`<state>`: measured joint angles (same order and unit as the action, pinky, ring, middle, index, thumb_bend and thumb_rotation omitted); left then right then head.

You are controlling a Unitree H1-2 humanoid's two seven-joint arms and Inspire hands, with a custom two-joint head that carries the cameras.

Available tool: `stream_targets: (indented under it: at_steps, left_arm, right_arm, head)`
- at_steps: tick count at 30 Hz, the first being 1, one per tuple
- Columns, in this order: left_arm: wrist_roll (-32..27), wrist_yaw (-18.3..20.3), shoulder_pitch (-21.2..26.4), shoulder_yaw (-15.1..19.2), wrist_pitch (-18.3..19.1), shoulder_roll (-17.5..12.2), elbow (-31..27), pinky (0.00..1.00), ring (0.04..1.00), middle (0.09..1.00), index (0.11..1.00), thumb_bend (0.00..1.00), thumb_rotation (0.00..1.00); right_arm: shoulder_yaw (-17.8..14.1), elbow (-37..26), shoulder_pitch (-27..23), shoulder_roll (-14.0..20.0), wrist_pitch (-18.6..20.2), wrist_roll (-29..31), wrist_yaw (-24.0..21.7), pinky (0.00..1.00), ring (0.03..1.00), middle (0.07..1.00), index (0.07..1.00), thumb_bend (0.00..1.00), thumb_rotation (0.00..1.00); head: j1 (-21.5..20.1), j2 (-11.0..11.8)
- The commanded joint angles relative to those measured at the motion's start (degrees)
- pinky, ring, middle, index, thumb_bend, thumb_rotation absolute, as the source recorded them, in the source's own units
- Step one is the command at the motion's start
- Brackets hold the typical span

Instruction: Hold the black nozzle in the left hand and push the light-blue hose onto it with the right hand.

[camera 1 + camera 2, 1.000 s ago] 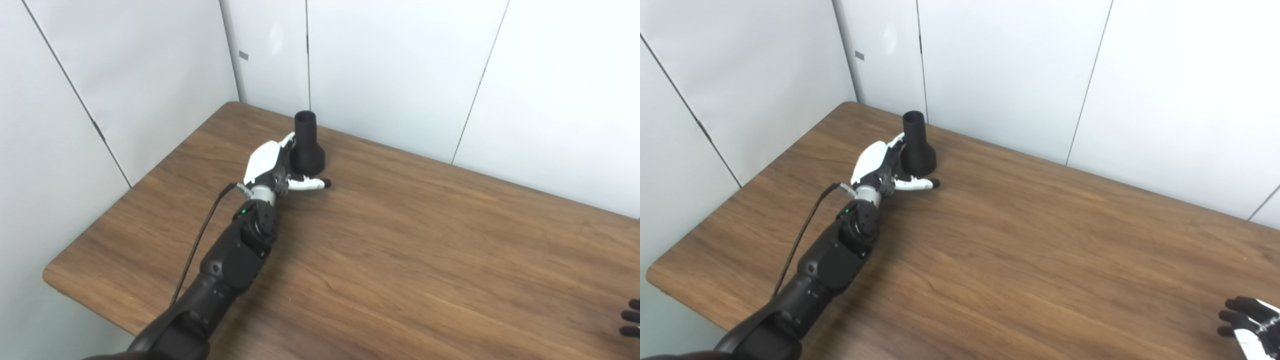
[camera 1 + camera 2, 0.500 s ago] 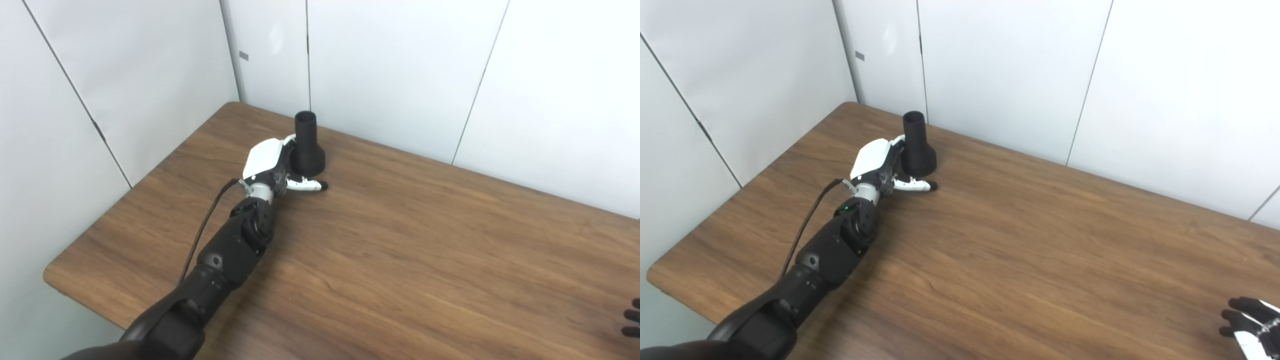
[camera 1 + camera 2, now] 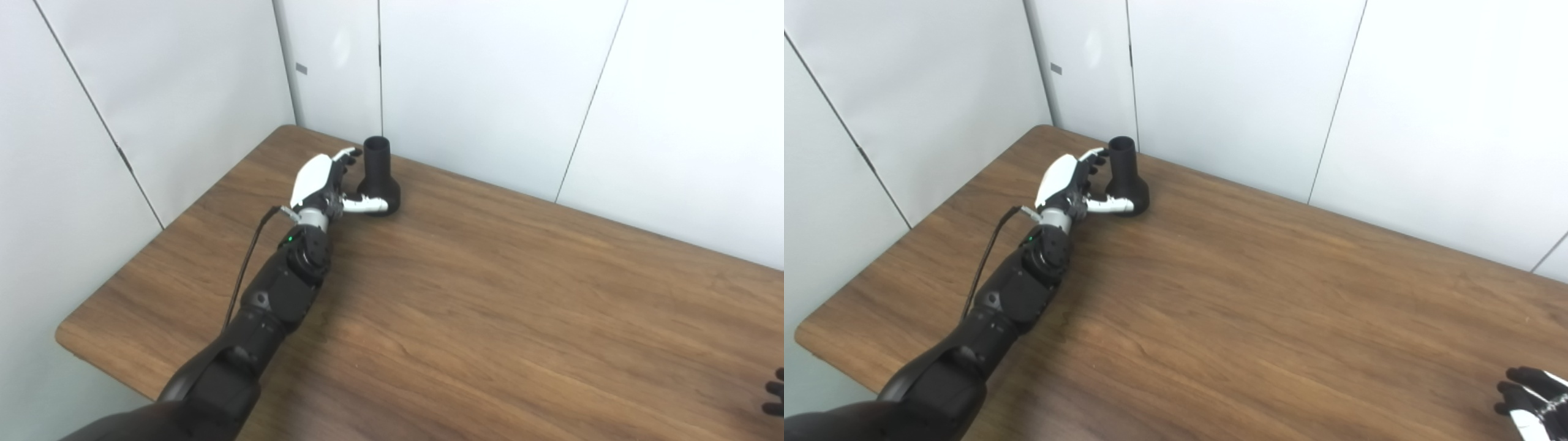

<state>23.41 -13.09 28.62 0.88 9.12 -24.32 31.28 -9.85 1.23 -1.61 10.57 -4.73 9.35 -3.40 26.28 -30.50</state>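
The left hand (image 3: 324, 184), fingers spread, flanked the upright black nozzle (image 3: 378, 177) without gripping it; closing came next. Right hand (image 3: 1528, 401) waited well apart, grip unclear.

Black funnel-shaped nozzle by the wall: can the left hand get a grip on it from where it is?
Probably yes. The left hand is open beside the black funnel-shaped nozzle, thumb across its flared base, and nothing stands between them.
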Motion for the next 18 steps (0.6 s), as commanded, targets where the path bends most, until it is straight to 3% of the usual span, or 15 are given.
stream_targets:
  at_steps: [1,9,11,14,18]
  left_arm:
    - [-1.92,1.89,-0.37,-0.38,-0.64,0.81,1.62,0.69,0.778,0.823,0.841,1.0,0.24]
    - [-0.44,4.47,-0.41,-4.77,-2.92,-0.71,2.13,0.73,0.827,0.843,0.847,1.0,0.23]
    - [1.0,5.04,-0.02,-6.69,-2.39,-1.44,2.45,0.74,0.834,0.838,0.841,1.0,0.28]
    - [1.84,6.11,0.39,-8.5,-1.25,-1.98,2.43,0.76,0.839,0.827,0.822,1.0,0.29]
    - [3.88,8.24,0.12,-10.83,2.09,-2.66,0.11,0.86,0.86,0.839,0.822,1.0,0.32]
  right_arm:
    - [-0.37,-1.7,-0.25,0.71,-0.49,0.36,-0.37,0.49,0.624,0.647,0.597,0.47,0.34]
    - [-0.41,-2.8,0.22,0.84,0.36,0.31,-0.4,0.48,0.607,0.632,0.584,0.49,0.35]
    - [-0.4,-2.9,0.3,0.8,0.42,-0.06,-0.2,0.48,0.615,0.64,0.589,0.5,0.35]
    - [-0.22,-3.24,0.42,0.88,0.6,-0.63,-0.15,0.49,0.619,0.645,0.599,0.48,0.35]
    - [-0.35,-3.51,0.45,0.5,0.83,-0.11,-0.23,0.49,0.62,0.644,0.598,0.48,0.35]
  head:
    - [-0.24,-0.23]
    - [-0.33,-0.64]
    - [-0.42,-0.65]
    - [-0.41,-0.66]
    - [-0.62,-0.68]
